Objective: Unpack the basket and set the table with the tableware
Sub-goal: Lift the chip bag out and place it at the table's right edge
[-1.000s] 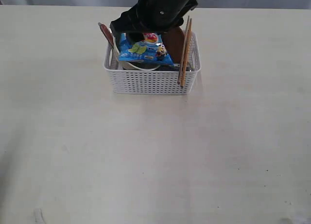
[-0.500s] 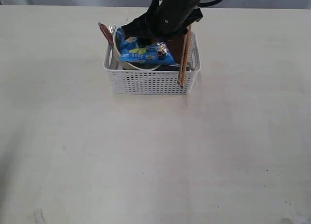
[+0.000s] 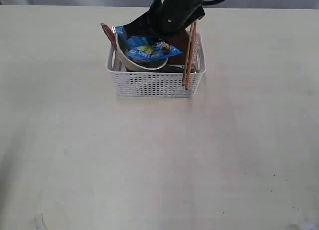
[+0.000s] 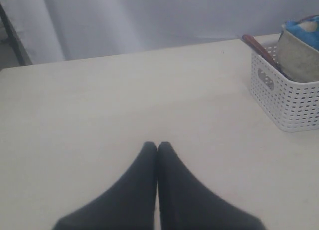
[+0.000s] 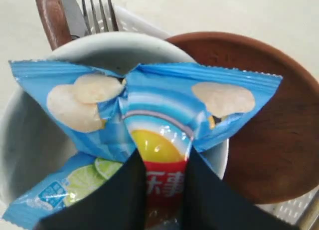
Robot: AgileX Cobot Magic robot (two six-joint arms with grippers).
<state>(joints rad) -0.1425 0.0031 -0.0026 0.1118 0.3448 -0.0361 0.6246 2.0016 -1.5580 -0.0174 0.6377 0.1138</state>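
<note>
The white basket (image 3: 155, 83) stands on the far half of the table (image 3: 149, 165), a little left of the middle, and all the tableware is still inside it. The right arm (image 3: 174, 10) comes in from the far edge and bends down and leftwards over the basket, so that its dark body hides the far rim. In the right wrist view the right gripper (image 5: 163, 155) has its two black fingers (image 5: 132, 190) at a narrow distance, and they pinch the blue chip bag (image 5: 149, 105) at the middle, where the foil is gathered in folds. The bag lies over the pale bowl (image 5: 30, 140), which sits tilted in the basket with its rim above the basket rim. To the right of the bowl, the brown plate (image 5: 269, 115) stands on its edge. At the left end of the basket the reddish wooden spoon (image 3: 108, 35) sticks up, and just beside it are the knife (image 5: 72, 13) and the fork (image 5: 97, 10). The two chopsticks (image 3: 189, 55) lean at the right end and cross over the near rim. The left gripper (image 4: 157, 146) is held well up above bare tabletop, well apart from the basket; its fingers are pressed together and hold nothing.
</note>
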